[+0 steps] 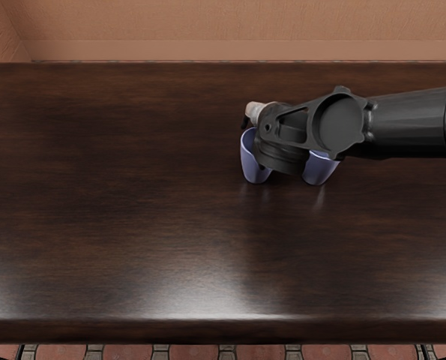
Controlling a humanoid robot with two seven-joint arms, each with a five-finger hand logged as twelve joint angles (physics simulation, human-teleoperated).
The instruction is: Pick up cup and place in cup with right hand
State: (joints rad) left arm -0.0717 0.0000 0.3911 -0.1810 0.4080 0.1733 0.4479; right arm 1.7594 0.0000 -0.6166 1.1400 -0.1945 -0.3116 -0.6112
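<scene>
From the right edge my right arm reaches over the table, and its dark wrist covers most of the right hand (253, 112); only a pale bit of that hand shows beyond the left cup's rim. A lavender cup (253, 169) stands just left of and partly under the wrist. Another lavender cup (319, 169) is to the right of it, its upper part hidden by the arm. A gap separates the two cups. Whether the hand touches the left cup is hidden.
The dark wooden table (118, 195) fills most of the view, with its front edge near the bottom. A plain orange-brown wall (208, 22) rises behind it, and floor tiles show below the front edge.
</scene>
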